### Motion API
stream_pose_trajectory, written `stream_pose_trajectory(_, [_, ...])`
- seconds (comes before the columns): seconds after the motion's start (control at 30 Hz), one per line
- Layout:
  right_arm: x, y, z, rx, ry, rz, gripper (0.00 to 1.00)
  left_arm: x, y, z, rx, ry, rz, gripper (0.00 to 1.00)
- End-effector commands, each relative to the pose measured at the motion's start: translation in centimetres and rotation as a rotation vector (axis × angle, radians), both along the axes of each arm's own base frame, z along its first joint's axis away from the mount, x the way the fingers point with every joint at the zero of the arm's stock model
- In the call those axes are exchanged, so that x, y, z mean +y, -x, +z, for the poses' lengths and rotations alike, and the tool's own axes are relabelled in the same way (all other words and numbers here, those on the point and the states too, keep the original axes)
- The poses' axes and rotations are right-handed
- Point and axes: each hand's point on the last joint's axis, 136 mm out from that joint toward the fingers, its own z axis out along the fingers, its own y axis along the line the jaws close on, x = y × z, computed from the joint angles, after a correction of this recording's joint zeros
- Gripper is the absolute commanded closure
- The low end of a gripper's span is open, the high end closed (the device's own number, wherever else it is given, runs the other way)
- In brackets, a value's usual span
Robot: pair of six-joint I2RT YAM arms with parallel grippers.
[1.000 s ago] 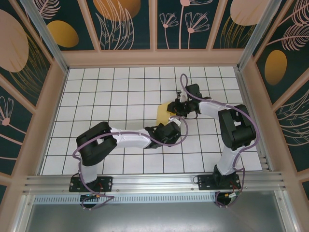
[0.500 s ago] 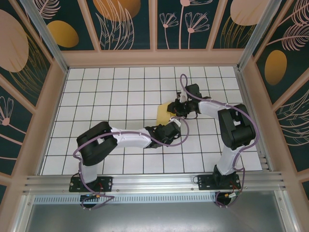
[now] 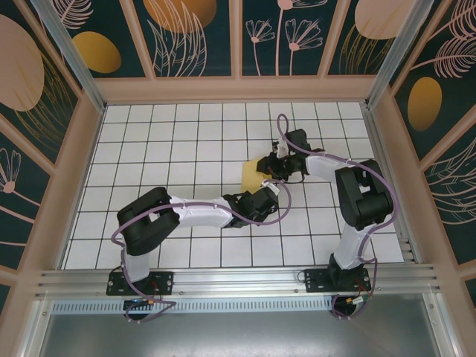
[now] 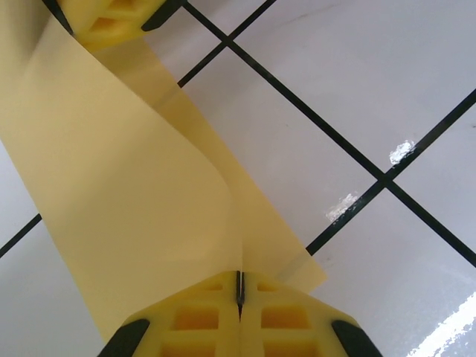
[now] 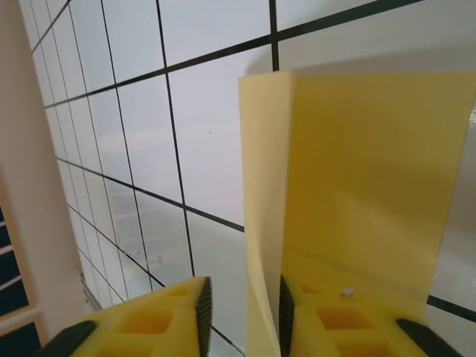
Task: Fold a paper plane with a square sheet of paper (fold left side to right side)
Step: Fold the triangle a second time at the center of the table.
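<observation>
Paper (image 3: 253, 172), seemingly thin, light and floppy, sits curled near the table (image 3: 149, 149) middle. Your left gripper (image 4: 239, 286) pinches one edge shut; your right gripper (image 5: 242, 294) stands slightly open around another, not clamping. Grip edges only, gently: it likely creases easily.
</observation>
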Motion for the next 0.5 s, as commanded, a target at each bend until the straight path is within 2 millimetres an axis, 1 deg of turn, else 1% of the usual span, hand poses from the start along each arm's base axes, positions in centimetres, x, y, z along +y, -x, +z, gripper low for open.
stream_pose_trajectory(0.0, [-0.1, -1.2, 2.5, -0.064, -0.014, -0.003, 0.55, -0.5, 0.5, 1.6, 0.008, 0.047, -0.002, 1.00])
stream_pose_trajectory(0.03, [-0.3, -1.4, 2.9, -0.077, -0.010, -0.011, 0.49, -0.5, 0.5, 1.7, 0.012, 0.054, 0.000, 1.00])
stream_pose_trajectory(0.17, [-2.3, -2.3, 6.0, -0.162, -0.005, -0.072, 0.29, -1.0, 0.8, 2.0, 0.042, 0.090, -0.009, 1.00])
stream_pose_trajectory(0.23, [-3.5, -2.4, 7.6, -0.202, -0.016, -0.103, 0.21, -1.2, 0.9, 2.4, 0.063, 0.117, -0.012, 1.00])
stream_pose_trajectory(0.3, [-5.1, -2.0, 9.0, -0.235, -0.025, -0.140, 0.15, -1.4, 0.9, 2.8, 0.089, 0.156, -0.015, 1.00])
stream_pose_trajectory(0.33, [-5.8, -1.7, 9.2, -0.243, -0.028, -0.159, 0.14, -1.5, 0.9, 3.0, 0.104, 0.176, -0.016, 1.00])
stream_pose_trajectory(0.4, [-7.3, -0.5, 9.4, -0.252, -0.035, -0.192, 0.14, -1.3, 0.5, 3.2, 0.137, 0.217, 0.000, 1.00])
stream_pose_trajectory(0.43, [-7.8, 0.1, 9.1, -0.248, -0.037, -0.202, 0.16, -1.1, 0.3, 3.3, 0.153, 0.233, 0.004, 1.00])
stream_pose_trajectory(0.47, [-8.1, 1.0, 8.7, -0.243, -0.040, -0.207, 0.20, -0.8, 0.2, 3.3, 0.165, 0.249, 0.013, 1.00])
